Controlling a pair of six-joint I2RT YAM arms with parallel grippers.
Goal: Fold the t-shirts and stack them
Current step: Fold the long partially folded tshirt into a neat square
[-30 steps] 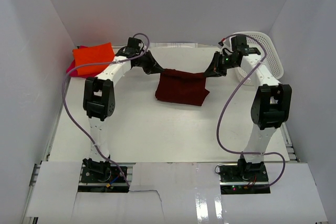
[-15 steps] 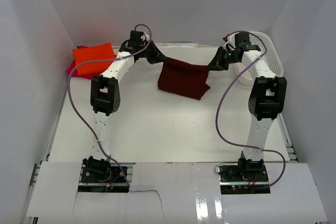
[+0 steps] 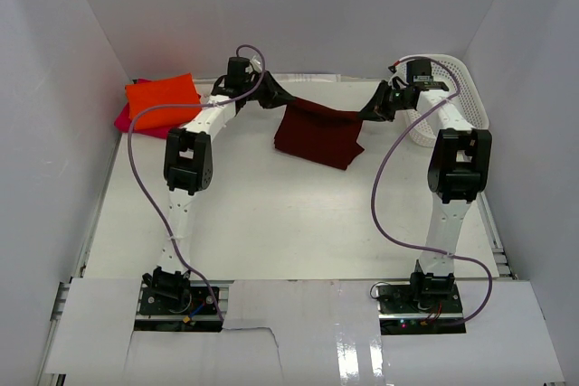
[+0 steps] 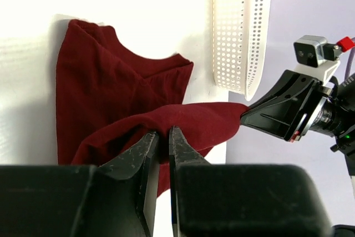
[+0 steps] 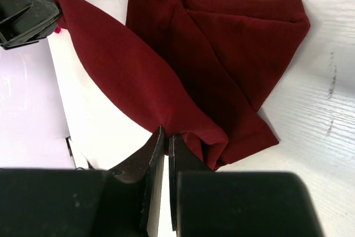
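Shirts, three: maroon shirt [image 3: 318,136] clamped by left pincer [image 3: 278,101], right pincer [image 3: 371,113]; orange shirt [image 3: 163,100] atop pink shirt [image 3: 126,120].

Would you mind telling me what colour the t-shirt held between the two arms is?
The t-shirt is plain dark maroon-red; the right wrist view shows it best.

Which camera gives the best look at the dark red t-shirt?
The right wrist view: the dark red t-shirt fills much of the frame, its folds clear. The top view shows it whole but small. The left wrist view shows much of it too, but the left gripper hides its near edge.
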